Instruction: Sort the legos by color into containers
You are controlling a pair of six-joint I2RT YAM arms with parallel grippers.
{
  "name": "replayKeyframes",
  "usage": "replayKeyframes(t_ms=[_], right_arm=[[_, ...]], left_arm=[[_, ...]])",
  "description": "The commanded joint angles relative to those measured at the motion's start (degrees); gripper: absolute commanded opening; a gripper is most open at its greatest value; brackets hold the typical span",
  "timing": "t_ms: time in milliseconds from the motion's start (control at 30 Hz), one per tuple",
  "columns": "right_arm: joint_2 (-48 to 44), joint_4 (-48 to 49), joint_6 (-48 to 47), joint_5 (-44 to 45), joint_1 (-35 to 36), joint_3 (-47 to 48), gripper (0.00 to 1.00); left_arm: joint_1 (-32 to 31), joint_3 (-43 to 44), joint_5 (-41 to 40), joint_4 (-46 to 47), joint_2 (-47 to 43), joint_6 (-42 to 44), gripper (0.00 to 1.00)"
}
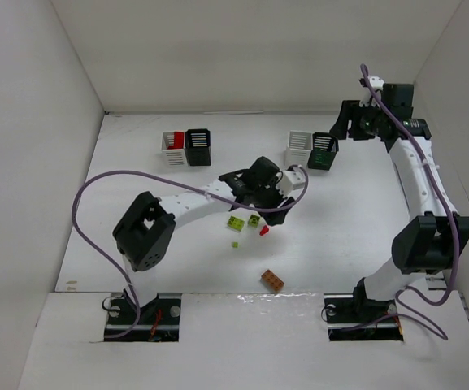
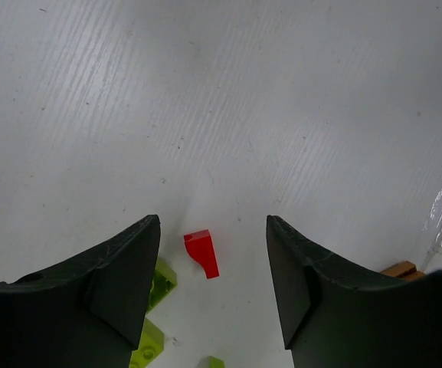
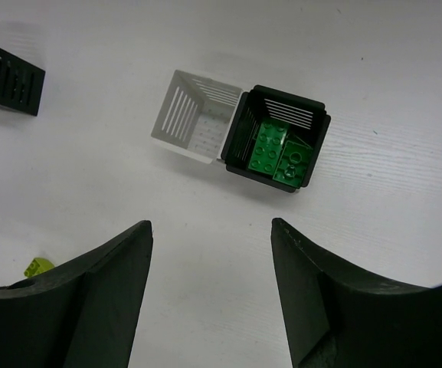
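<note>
Loose legos lie mid-table: a red one [image 1: 264,231], two yellow-green ones [image 1: 235,223] [image 1: 254,219], a tiny yellow-green one [image 1: 235,244] and an orange one [image 1: 272,280]. My left gripper [image 1: 271,203] hovers open over them. In the left wrist view the red lego [image 2: 201,253] lies between and below the open fingers of the left gripper [image 2: 213,220]. My right gripper [image 1: 346,123] is open and empty above the right containers: a white bin [image 3: 176,115] and a black bin [image 3: 238,142] holding green legos [image 3: 282,153]. The left white bin [image 1: 171,156] holds a red lego [image 1: 179,136]; beside it is a black bin [image 1: 197,156].
White walls enclose the table on the left, back and right. A purple cable loops from the left arm [image 1: 88,195]. In the left wrist view yellow-green legos [image 2: 159,280] lie by the left finger and the orange lego [image 2: 401,268] shows at the right.
</note>
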Motion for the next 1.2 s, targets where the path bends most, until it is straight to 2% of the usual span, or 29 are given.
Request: replayKeyframes(t_ms=[0, 400, 733, 1167], right_arm=[[0.63, 0.58, 0.08, -1.53, -0.26, 2.44, 0.69], [1.16, 0.05, 0.08, -2.05, -0.26, 2.96, 0.69], [1.68, -0.47, -0.45, -2.05, 0.26, 3.49, 0.69], [2.74, -0.47, -0.45, -1.53, 1.32, 4.02, 0.69]], left_arm=[[-1.35, 4.06, -3.31, -3.23, 1.41, -1.57, 0.54], [-1.88, 9.86, -10.79, -9.31, 10.12, -3.24, 0.57], [-1.88, 5.74, -12.73, -9.84, 10.03, -2.19, 0.56], [-3.55, -2.43, -9.84, -9.31, 7.31, -1.65, 0.54]])
